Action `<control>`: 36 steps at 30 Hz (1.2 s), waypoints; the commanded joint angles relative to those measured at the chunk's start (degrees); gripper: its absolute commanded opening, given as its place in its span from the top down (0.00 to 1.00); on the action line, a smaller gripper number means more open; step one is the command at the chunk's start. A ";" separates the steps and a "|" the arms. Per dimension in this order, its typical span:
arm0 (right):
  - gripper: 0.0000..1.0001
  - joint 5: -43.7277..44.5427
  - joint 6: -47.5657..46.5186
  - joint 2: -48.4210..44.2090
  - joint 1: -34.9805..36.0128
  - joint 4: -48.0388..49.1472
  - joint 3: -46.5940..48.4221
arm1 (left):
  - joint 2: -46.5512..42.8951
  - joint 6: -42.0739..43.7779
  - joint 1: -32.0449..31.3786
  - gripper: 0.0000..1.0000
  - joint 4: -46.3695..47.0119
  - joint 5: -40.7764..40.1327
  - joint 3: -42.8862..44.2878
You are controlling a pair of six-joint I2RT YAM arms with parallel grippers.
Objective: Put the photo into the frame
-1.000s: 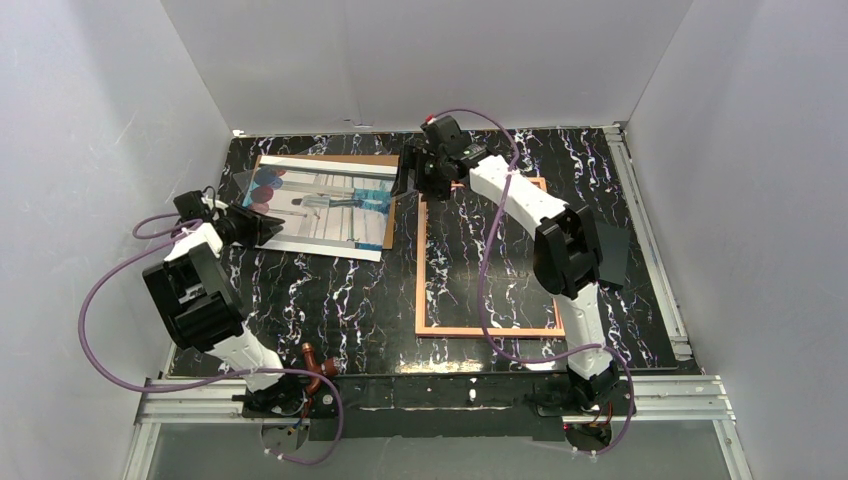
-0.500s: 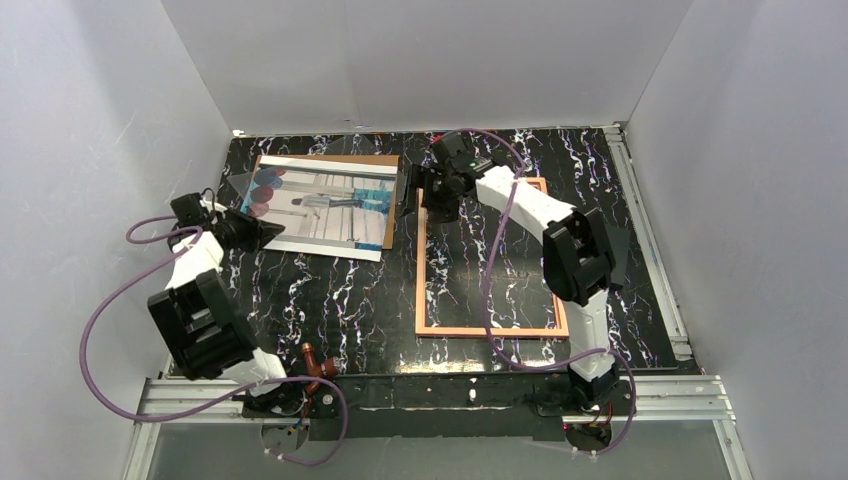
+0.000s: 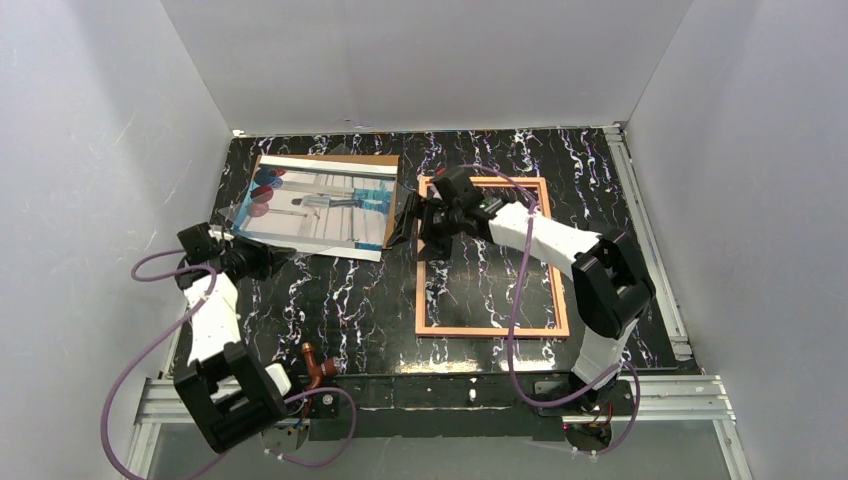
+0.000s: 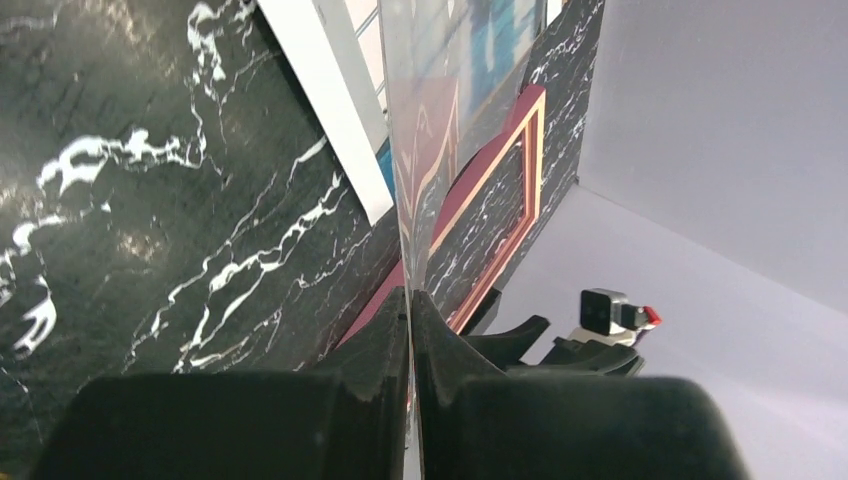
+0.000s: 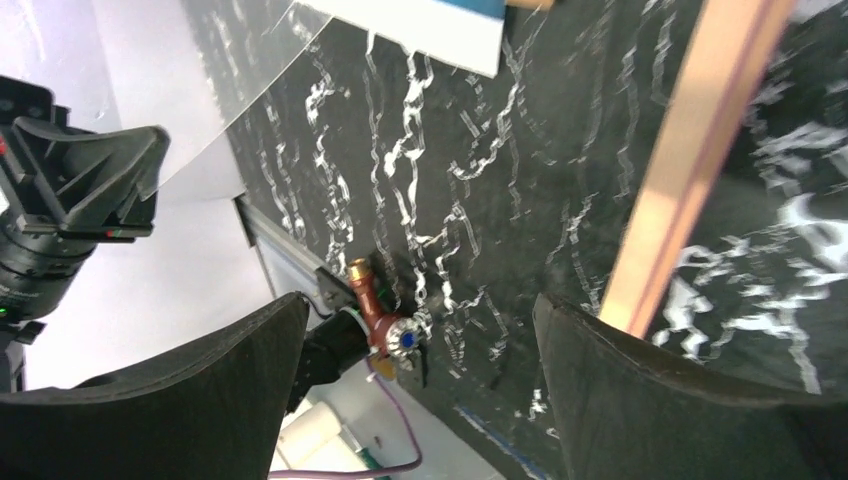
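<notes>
On the black, white-veined marble tabletop (image 3: 330, 300), the frame (image 3: 490, 330) lies flat at right of centre: a thin, copper-orange rectangle with bare marble showing through its opening. Far left, the photo (image 3: 320, 205), a glossy teal print with red and blue balloons and a white border, rests face up on a brown backing board (image 3: 393, 195) that peeks out along its far and right edges. Only a narrow strip of bare marble separates the board from the frame's left rail, while a broad stretch lies nearer the arms. A clear, flexible pane (image 5: 200, 90) slants above the photo. The left gripper (image 3: 268, 258) is pinched tight on its near corner. The right gripper (image 3: 415, 228) hangs spread wide and holds nothing, over the frame's left rail near its far corner.
</notes>
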 commanded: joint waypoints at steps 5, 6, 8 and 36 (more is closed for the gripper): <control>0.09 -1.18 18.78 -2.89 6.29 25.84 -10.60 | -11.70 -7.81 -0.80 1.00 -5.60 3.70 -5.94; 0.09 -1.02 19.87 -1.98 6.72 27.38 -10.37 | -13.10 -8.62 -0.81 1.00 -5.69 3.53 -6.71; 0.14 -0.45 21.25 -0.14 7.41 31.03 -9.92 | -15.68 -9.78 -0.95 1.00 -6.04 3.42 -7.91; 0.44 -3.31 35.66 22.61 7.02 47.86 3.99 | -21.69 -12.86 -2.23 1.00 -7.22 6.51 -10.84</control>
